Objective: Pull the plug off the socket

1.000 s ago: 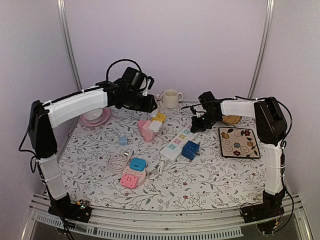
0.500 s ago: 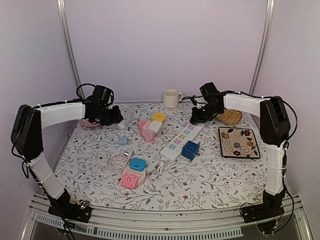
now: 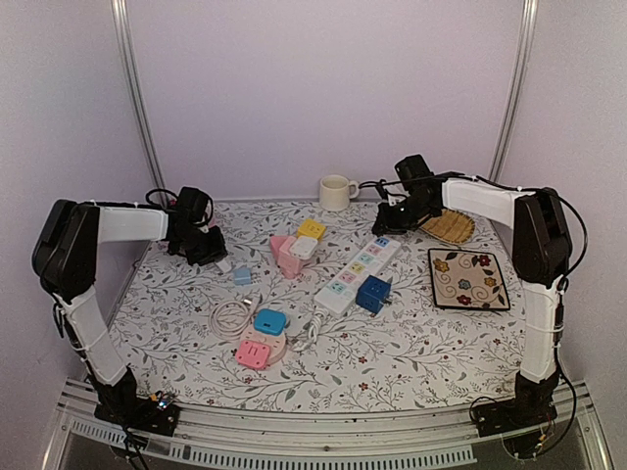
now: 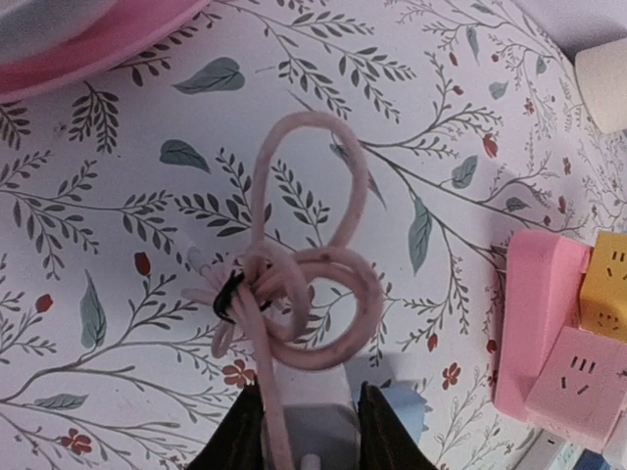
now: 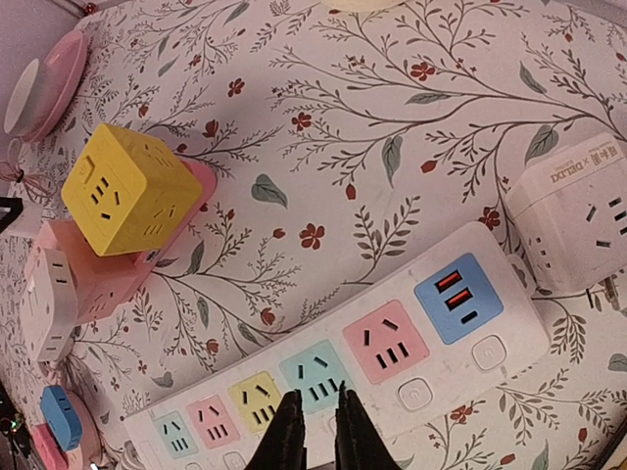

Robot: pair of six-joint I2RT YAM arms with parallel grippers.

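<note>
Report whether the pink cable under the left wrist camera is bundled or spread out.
Bundled: the pink cable lies in overlapping loops cinched by a black tie, running down to a white plug.

Floral table [image 3: 421, 343]; mug [image 3: 338, 192] at the far edge; pink block [image 3: 286, 253] and white strip [image 3: 358, 266] mid-table; small cube [image 3: 241, 275] left of the block; coil [image 3: 230, 316] and round socket [image 3: 257, 348] nearer the front edge; tile [image 3: 468, 278] and coaster [image 3: 449, 227] by the right edge; pink cord [image 4: 313, 245] and saucer [image 4: 69, 39] toward the far-left corner.
</note>
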